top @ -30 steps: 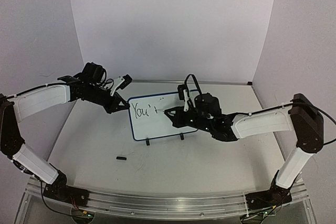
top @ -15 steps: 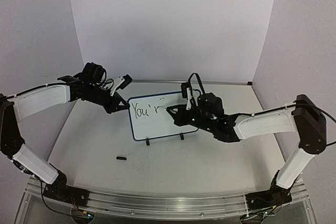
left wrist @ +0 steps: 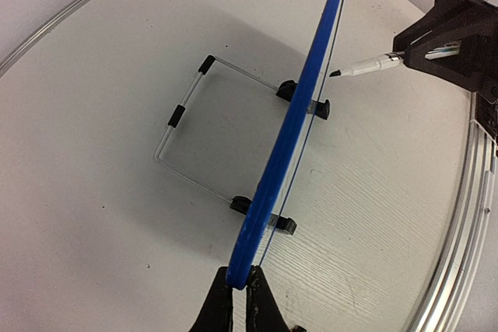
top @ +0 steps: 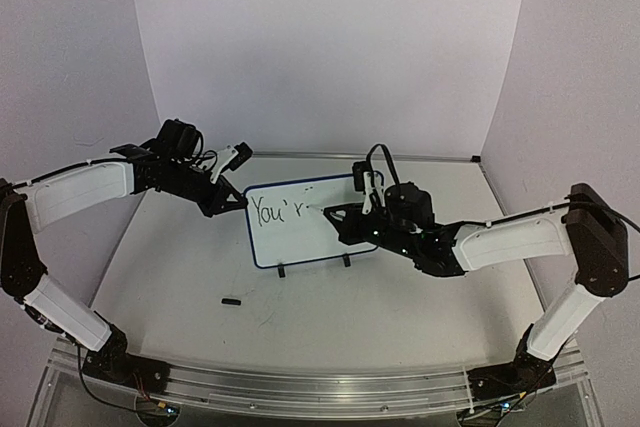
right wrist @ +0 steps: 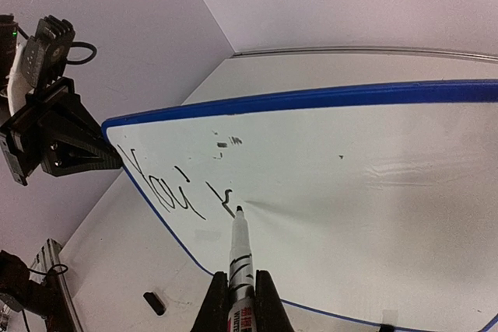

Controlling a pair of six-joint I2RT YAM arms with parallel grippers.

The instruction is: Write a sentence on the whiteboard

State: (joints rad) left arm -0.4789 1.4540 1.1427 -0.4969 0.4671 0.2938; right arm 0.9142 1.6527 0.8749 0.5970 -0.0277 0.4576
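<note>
The whiteboard (top: 300, 232) stands upright on its two black feet mid-table, blue-framed. Black lettering "You'r" (top: 277, 210) is on its left half and shows in the right wrist view (right wrist: 175, 184). My left gripper (top: 228, 199) is shut on the board's left edge; in the left wrist view its fingers pinch the blue frame (left wrist: 292, 122) edge-on. My right gripper (top: 345, 219) is shut on a black-and-white marker (right wrist: 237, 258), whose tip (right wrist: 238, 209) is at the board face just right of the "r". The marker also shows in the left wrist view (left wrist: 366, 65).
A small black marker cap (top: 231, 300) lies on the table in front of the board, also seen in the right wrist view (right wrist: 154, 302). The board's wire stand (left wrist: 191, 141) extends behind it. Walls close in behind and on both sides.
The right arm has shifted slightly right along the board with the marker; the "r" after "You'" got written. The left arm has not moved.
</note>
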